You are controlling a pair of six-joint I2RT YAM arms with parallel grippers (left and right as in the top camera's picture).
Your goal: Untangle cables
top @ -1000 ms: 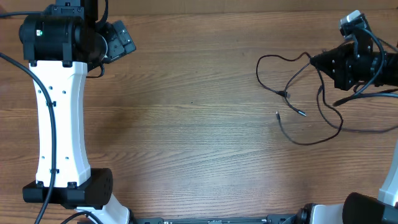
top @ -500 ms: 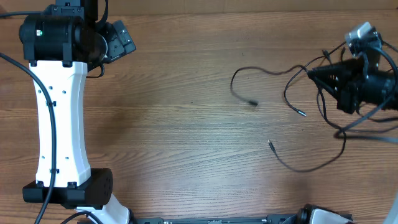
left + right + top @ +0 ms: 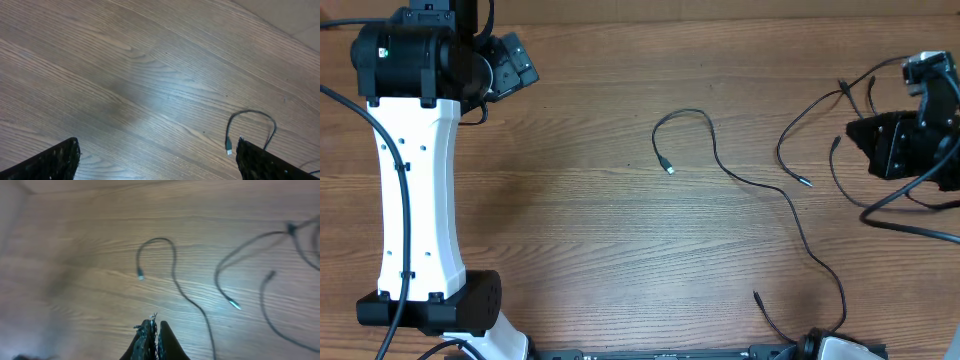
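The right gripper (image 3: 155,330) has its fingers pressed together, and whether a strand is pinched between them cannot be told; it hangs over the right side of the table (image 3: 600,250), where several of the cables (image 3: 682,112) loop loosely around that arm. One long strand lies clear of the rest, hooking near the table's middle to a small plug (image 3: 668,166) and trailing toward the near edge. The left gripper (image 3: 157,160) stands with its jaws wide apart, gripping nothing, well apart from every strand
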